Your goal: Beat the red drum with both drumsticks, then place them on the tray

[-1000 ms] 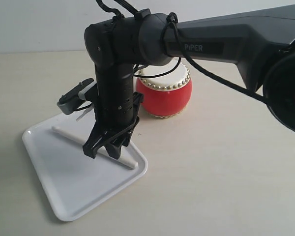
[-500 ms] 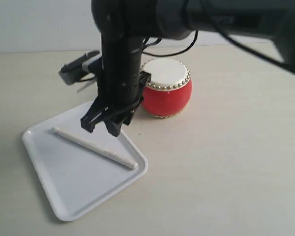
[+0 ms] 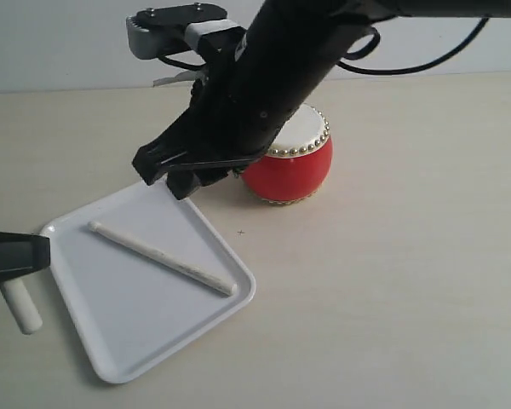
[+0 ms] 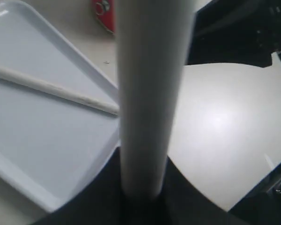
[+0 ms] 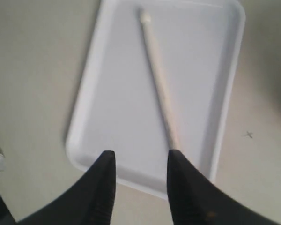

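Drumstick [image 5: 159, 89] in tray [image 5: 114, 93], below right pincer [image 5: 140, 154]

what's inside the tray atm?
One drumstick, lying diagonally in the tray. Exterior view: right pincer covers the far corner; the right wrist view shows nothing else inside.

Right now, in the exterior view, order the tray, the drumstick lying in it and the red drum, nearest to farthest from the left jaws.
1. Tray, at left, alongside.
2. Lying drumstick, across the tray's middle.
3. Red drum, behind the tray, farthest.
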Available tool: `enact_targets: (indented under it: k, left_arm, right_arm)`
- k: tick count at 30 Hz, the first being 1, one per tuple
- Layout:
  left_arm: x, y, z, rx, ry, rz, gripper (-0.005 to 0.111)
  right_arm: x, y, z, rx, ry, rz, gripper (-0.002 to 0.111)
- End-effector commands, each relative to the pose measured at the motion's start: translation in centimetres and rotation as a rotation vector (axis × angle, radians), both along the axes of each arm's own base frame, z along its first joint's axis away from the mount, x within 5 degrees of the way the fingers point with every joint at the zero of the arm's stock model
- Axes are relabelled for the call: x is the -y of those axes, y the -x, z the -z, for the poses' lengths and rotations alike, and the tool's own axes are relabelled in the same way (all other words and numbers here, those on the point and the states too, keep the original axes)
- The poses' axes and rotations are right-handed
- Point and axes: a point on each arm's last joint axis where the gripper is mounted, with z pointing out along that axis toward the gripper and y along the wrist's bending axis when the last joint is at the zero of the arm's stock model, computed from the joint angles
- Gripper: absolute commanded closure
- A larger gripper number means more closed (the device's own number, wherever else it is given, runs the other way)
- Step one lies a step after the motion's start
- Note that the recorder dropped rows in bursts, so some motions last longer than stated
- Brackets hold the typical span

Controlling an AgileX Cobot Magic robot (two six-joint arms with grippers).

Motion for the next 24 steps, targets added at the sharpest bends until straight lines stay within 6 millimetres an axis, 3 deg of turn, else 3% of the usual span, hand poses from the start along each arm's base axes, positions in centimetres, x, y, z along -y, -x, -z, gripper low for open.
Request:
enact_targets:
  k: [1,10,14,24]
  left_arm:
    - [0.4,0.3,1.5,-0.015,0.082,0.015,0.107]
    - [1.6,0.4,2.4,0.069,0.239,0.145,0.107]
    - [1.7,-0.1,2.9,0.059,0.226,0.15,0.107]
    - [1.9,-0.5,3.0,0.079,0.246,0.172,0.107]
  right_arm:
    - [0.5,1.2,-1.1,0.042,-0.184,0.032,0.073]
    - [-0.8,2.9,-2.6,-0.007,-0.447,-0.127,0.069]
    - [-0.9,3.5,-2.8,-0.038,-0.478,-0.188,0.063]
    - [-1.3,4.4,-3.2,-0.016,-0.529,-0.32,0.062]
